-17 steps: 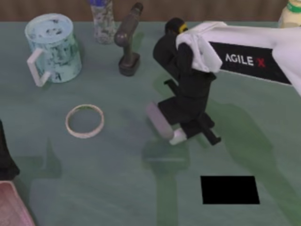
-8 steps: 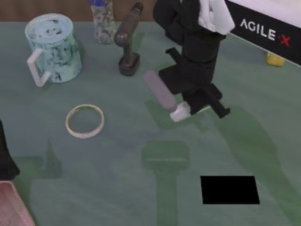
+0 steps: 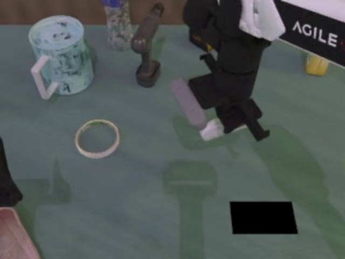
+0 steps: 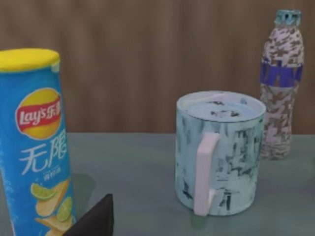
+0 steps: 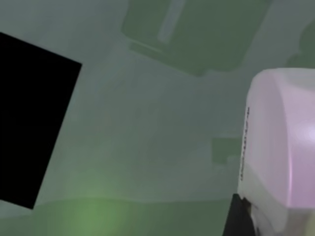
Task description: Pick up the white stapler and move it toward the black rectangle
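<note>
Top view shows the right gripper (image 3: 223, 125) clamped on the white stapler (image 3: 190, 105), held above the table; its long axis runs roughly left to right; the black rectangle (image 3: 263, 217) lies well apart, nearer and rightward; the fingers hide the stapler's middle; the left arm sits parked at the left edge, its gripper partly seen.

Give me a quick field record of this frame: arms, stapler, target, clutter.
right gripper: shut on the white stapler, held above the table
left arm: parked at the table's left edge
black rectangle: flat on the table, nearer the front edge than the stapler, bare
clutter: mug, tape ring, drill, bottle, chips can
</note>
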`<control>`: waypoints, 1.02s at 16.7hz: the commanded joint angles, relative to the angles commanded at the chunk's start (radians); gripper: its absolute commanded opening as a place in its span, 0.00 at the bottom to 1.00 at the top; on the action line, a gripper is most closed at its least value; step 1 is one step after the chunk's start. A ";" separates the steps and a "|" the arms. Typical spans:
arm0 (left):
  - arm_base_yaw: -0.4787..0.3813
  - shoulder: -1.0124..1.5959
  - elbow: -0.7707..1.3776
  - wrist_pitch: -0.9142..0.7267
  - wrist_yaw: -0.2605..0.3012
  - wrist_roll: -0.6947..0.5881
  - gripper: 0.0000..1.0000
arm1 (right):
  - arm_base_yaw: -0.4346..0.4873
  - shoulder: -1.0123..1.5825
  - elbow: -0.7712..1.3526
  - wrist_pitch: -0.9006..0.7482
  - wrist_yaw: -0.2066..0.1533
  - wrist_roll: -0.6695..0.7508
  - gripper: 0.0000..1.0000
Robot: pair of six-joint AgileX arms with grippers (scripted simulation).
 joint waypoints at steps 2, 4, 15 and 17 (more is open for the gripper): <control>0.000 0.000 0.000 0.000 0.000 0.000 1.00 | 0.004 -0.086 -0.114 0.028 -0.001 0.076 0.00; 0.000 0.000 0.000 0.000 0.000 0.000 1.00 | 0.008 -0.182 -0.257 0.058 -0.002 0.164 0.00; 0.000 0.000 0.000 0.000 0.000 0.000 1.00 | 0.028 -0.464 -0.625 0.145 -0.005 0.414 0.00; 0.000 0.000 0.000 0.000 0.000 0.000 1.00 | 0.023 -0.458 -0.625 0.144 -0.006 0.414 0.00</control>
